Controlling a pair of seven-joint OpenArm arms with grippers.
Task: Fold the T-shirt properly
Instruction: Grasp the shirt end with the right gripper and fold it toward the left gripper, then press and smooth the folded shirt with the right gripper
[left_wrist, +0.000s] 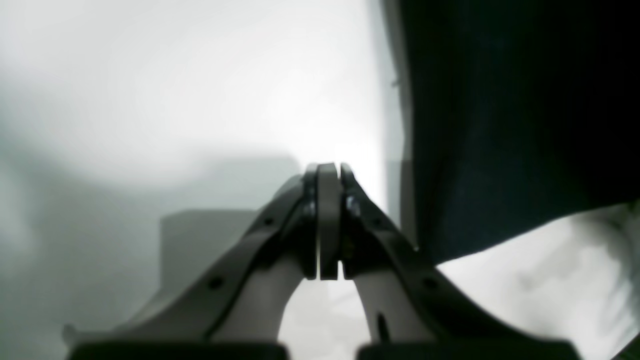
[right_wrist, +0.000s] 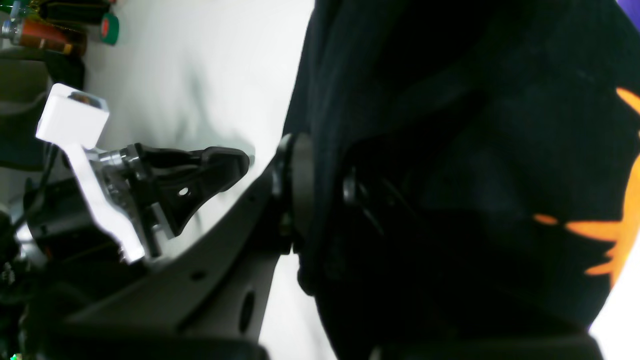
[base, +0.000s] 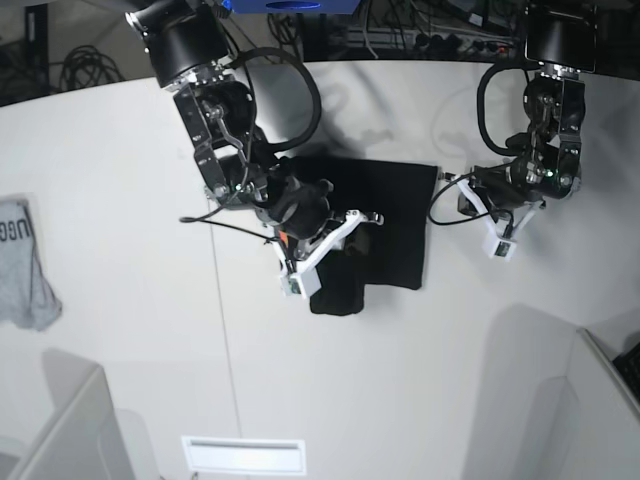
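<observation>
Black T-shirt (base: 385, 215) lying part-folded mid-desk (base: 120, 150). Right tool (right_wrist: 320, 192) pinching a cloth edge; left tool (left_wrist: 327, 172) pressed together, empty, just beside the shirt. Risk: layers dragging, fold skewing.

black T-shirt (base: 385, 225) with orange print, white table (base: 150, 160)

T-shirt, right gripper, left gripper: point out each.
T-shirt (base: 395, 215): base view, flat black panel.
Right gripper (right_wrist: 320, 190): right wrist view, fingertips pinching cloth.
Left gripper (left_wrist: 327, 220): left wrist view, closed fingertips, empty.
</observation>
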